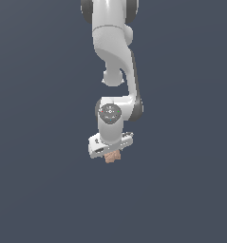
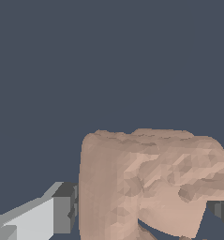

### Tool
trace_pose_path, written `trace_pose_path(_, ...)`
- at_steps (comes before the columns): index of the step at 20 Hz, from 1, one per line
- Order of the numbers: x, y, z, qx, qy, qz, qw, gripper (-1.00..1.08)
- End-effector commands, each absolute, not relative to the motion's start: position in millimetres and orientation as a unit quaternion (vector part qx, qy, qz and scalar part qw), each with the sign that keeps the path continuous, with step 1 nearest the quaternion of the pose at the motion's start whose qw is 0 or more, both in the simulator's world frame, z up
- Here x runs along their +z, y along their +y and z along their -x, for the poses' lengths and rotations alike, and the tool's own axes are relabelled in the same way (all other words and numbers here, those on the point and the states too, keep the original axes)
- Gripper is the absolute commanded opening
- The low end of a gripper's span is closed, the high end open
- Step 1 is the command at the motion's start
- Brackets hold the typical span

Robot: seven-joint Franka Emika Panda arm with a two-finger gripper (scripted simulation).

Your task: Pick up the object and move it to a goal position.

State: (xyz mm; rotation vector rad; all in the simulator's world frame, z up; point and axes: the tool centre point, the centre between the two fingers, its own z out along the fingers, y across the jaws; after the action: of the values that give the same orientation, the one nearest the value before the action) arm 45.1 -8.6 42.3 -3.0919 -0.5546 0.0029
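The object (image 1: 112, 157) is a small pinkish-tan lump with a wrinkled surface, hanging just under the white hand of my gripper (image 1: 111, 153) near the middle of the exterior view. In the wrist view the object (image 2: 141, 183) fills the space between the two fingers of my gripper (image 2: 144, 212). One grey pad (image 2: 64, 213) sits right against one of its sides and the other pad (image 2: 221, 211) against the opposite side. The gripper is shut on the object. In the exterior view the fingertips are hidden by the hand and the lump.
The white arm (image 1: 112, 57) reaches down from the top of the exterior view. Around it is only a plain dark blue-grey surface (image 1: 39, 190).
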Motion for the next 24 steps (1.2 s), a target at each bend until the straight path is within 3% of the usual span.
trace_pose_path(1, 42.0, -8.6, -46.1, 0.0, -0.177, 0.984, 0.0, -1.0)
trace_pose_path(15, 47.4, -10.0, -47.5, 0.0, -0.177, 0.984, 0.0, -1.0)
trace_pose_path(24, 93.9, -21.3, -59.6, 0.0, -0.177, 0.984, 0.0, -1.0)
